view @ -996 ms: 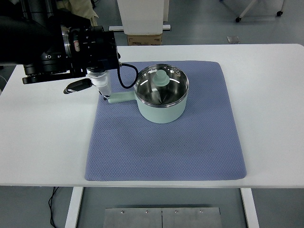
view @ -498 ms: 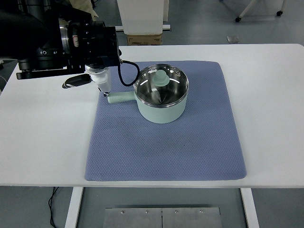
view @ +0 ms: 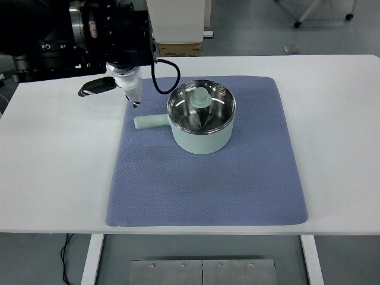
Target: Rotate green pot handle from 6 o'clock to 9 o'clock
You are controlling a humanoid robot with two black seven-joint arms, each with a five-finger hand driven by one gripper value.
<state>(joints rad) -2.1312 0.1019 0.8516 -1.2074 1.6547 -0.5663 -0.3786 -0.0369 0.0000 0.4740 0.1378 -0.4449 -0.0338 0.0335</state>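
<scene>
A pale green pot point(view: 202, 133) with a glass lid and green knob point(view: 202, 98) stands on the blue mat point(view: 237, 184). Its handle point(view: 150, 122) points left, toward 9 o'clock. My left hand point(view: 119, 88) hangs above the mat's far left corner, behind and apart from the handle. Its fingers point(view: 133, 92) are relaxed and hold nothing. The black left arm point(view: 53, 29) comes in from the upper left. The right arm is out of view.
The mat lies on a white table point(view: 53, 166). A black cable point(view: 160, 77) loops from the left wrist near the pot's rim. A cardboard box point(view: 180, 48) and white stand sit beyond the table's far edge.
My left hand has let go of the handle tip and drawn back up and away from it. The pot and handle have stayed in place.
</scene>
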